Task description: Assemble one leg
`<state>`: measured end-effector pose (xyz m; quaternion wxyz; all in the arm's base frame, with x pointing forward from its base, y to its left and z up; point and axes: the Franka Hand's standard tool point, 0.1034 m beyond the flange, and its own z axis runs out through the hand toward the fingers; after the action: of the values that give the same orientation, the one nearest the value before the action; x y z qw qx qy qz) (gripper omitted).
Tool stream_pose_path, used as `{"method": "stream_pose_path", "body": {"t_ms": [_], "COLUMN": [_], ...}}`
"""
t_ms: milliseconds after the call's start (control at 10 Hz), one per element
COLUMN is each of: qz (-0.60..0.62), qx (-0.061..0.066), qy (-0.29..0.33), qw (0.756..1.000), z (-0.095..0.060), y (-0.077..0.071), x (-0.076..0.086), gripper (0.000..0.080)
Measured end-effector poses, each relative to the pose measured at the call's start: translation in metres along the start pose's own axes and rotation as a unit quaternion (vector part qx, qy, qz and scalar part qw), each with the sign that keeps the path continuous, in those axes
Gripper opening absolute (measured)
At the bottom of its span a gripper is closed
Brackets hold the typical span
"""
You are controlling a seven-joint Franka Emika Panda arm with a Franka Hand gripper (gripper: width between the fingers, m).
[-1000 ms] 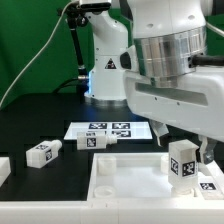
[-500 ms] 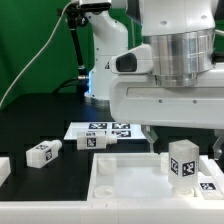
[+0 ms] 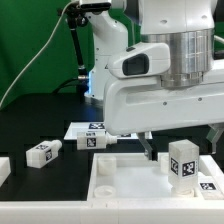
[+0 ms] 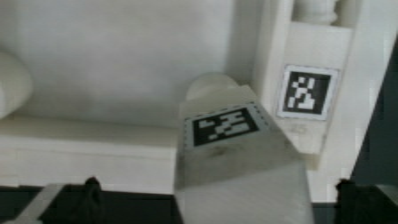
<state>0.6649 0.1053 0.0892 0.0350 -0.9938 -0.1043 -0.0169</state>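
A leg [image 3: 183,161], a stubby white block with a square tag on its side, stands upright in the large white tray-like piece [image 3: 125,185] at the exterior view's right. My gripper [image 3: 181,143] is open and hangs around the top of the leg, one finger on each side and well clear of it. In the wrist view the leg [image 4: 233,140] rises between my spread fingers [image 4: 89,192], and my gripper [image 4: 215,196] holds nothing.
Two more legs [image 3: 43,153] [image 3: 97,141] lie on the black table at the exterior view's left, and the end of a white barrier shows at the edge [image 3: 3,170]. The marker board [image 3: 100,128] lies behind them. A second tag [image 4: 310,91] shows beside the standing leg.
My hand has turned almost in place and its fingers still stand wide apart on both sides of the leg. The leg has stayed upright in place.
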Motion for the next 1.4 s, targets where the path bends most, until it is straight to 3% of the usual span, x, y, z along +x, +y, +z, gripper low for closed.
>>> {"method": "stream_pose_path", "body": {"t_ms": [100,300,400,500,700,1000,1200,1400], "qz": [0.0,0.0,0.001,0.008,0.031,0.205,0.342,0.472], "qx": [0.0,0.0,0.001,0.001,0.003,0.003,-0.001,0.003], "qy": [0.0,0.0,0.0,0.0,0.0,0.003,0.003,-0.001], "qw": [1.0,1.0,1.0,1.0,1.0,0.979,0.94,0.881], "z": [0.0001,0.0003,0.0003,0.0003,0.0004,0.0014,0.0019,0.0022], "y": [-0.0003,-0.0002,-0.0004,-0.0007,-0.0012,-0.0039,-0.0046,-0.0052], "x": [0.0,-0.0001,-0.0001,-0.0001,0.0,0.0007,0.0002,-0.0009], "gripper": [0.0649,0.0391,0.0391,0.0284,0.0284,0.0284,0.0284,0.0284]}}
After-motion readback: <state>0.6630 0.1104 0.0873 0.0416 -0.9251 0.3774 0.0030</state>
